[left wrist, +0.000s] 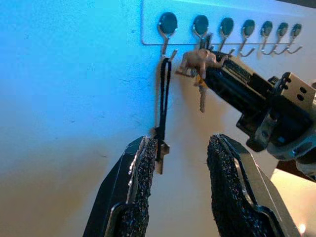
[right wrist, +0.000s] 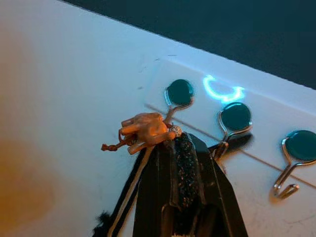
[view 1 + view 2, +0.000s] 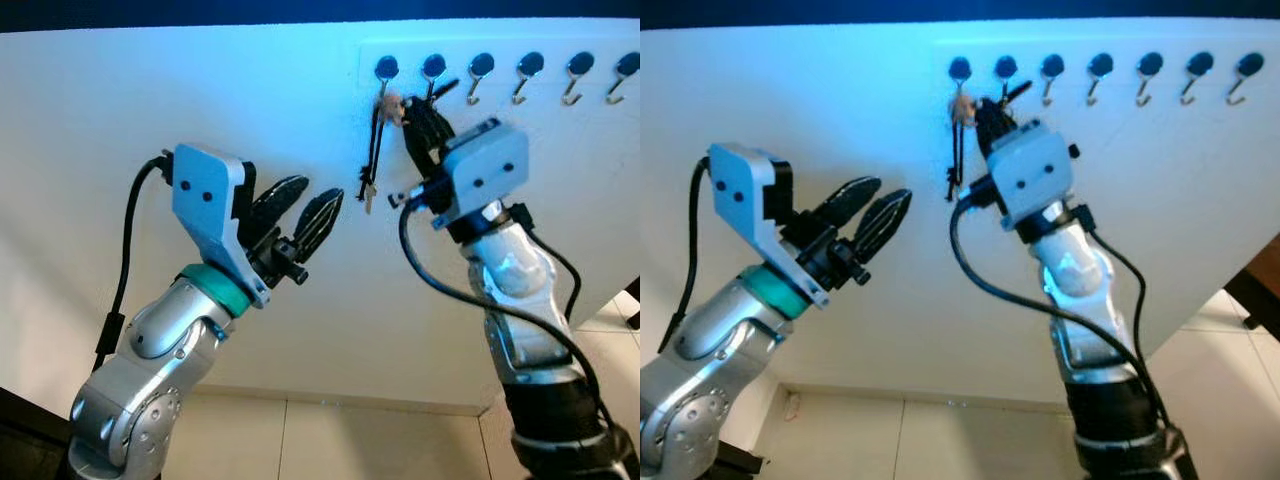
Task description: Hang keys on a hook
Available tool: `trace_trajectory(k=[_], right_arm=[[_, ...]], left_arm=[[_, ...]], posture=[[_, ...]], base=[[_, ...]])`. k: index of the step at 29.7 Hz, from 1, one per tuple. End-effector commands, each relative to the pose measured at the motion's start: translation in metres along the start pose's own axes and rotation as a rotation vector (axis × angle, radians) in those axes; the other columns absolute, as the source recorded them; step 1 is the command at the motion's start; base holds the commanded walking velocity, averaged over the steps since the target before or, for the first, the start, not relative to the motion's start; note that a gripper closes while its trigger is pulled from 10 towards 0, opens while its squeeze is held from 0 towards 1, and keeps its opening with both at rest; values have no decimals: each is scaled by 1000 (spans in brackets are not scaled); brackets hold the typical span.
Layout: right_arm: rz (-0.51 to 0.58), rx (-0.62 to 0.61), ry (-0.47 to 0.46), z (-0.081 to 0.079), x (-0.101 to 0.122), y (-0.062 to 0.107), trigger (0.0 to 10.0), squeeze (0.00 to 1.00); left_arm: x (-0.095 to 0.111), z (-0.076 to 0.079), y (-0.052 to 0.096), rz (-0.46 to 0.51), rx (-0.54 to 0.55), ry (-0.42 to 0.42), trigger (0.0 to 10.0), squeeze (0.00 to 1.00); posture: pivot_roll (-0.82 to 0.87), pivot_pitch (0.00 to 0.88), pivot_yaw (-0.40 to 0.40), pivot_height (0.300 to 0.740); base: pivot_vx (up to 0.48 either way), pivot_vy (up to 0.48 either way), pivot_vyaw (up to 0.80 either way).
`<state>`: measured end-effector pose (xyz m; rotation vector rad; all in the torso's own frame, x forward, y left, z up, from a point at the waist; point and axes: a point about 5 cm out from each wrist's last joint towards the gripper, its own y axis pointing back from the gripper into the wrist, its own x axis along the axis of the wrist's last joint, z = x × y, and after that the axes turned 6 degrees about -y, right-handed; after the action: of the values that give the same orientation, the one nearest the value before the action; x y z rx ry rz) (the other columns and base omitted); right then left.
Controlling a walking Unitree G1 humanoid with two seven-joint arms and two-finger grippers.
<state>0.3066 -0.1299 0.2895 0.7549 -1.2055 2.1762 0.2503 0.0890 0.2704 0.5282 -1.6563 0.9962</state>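
A lanyard hangs from the leftmost hook (image 3: 384,75) on the wall rack (image 1: 153,37), black strap running straight down, long axis vertical. Right gripper (image 3: 420,118) pinched closed on the keys by the tan charm (image 2: 145,131). Left gripper (image 3: 300,215) fingers spread, holding nothing, below-left of keys.

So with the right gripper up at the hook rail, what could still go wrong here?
The right gripper is shut on the keys between the first two hooks; I cannot tell if the ring is over a hook, so releasing might drop them. The black lanyard already hangs on the first hook close beside it, and pulling back could snag it. The open left gripper hovers nearby and may bump its hanging end.
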Motion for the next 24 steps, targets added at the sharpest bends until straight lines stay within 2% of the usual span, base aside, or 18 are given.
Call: trace_trajectory(k=[1,6,9,10,12,15,16,17,18,19,21,24], right_arm=[[-8,39,9,-6,0,4,10000,0],[-75,59,8,-9,-11,18,10000,0],[-85,58,6,-10,-12,20,10000,0],[-103,49,-1,-10,-16,22,10000,565],[-121,35,-25,-10,-19,24,10000,1000],[-124,4,-58,-8,-18,24,10000,1000],[-127,-12,-84,-6,-19,24,10000,863],[-136,-31,-130,-5,-20,25,10000,863],[-160,-48,-212,-4,-24,28,10000,0],[-160,-48,-212,-4,-24,28,10000,0],[-199,-25,-300,-8,-30,34,10000,0],[-275,16,-447,-16,-40,55,10000,0]], left_arm=[[0,1,1,-7,-9,3,10000,0],[-1,1,2,-12,-10,4,10000,0],[-1,1,2,-13,-10,4,10000,0],[-1,1,2,-14,-10,5,10000,0],[-1,1,2,-16,-12,4,10000,0],[0,1,3,-16,-13,3,10000,0],[0,1,3,-16,-13,3,10000,0],[0,1,3,-17,-13,3,10000,0],[-1,2,3,-20,-13,4,10000,0],[-1,2,3,-20,-13,4,10000,0],[-3,2,3,-25,-14,6,10000,0],[-9,2,5,-48,-13,2,10000,0]], posture=[[-97,60,138,740],[-97,66,138,740],[-97,66,138,740],[-97,66,138,740],[-97,66,138,740],[-94,66,140,740],[-93,66,140,740],[-93,66,140,740],[-93,66,140,740],[-93,66,140,740],[-96,70,139,740],[-99,71,133,740]], base=[[0,0,0],[0,0,0],[0,0,0],[0,0,0],[0,0,0],[0,0,0],[0,0,0],[0,0,0],[0,0,0],[0,0,0],[0,0,0],[0,0,0]])
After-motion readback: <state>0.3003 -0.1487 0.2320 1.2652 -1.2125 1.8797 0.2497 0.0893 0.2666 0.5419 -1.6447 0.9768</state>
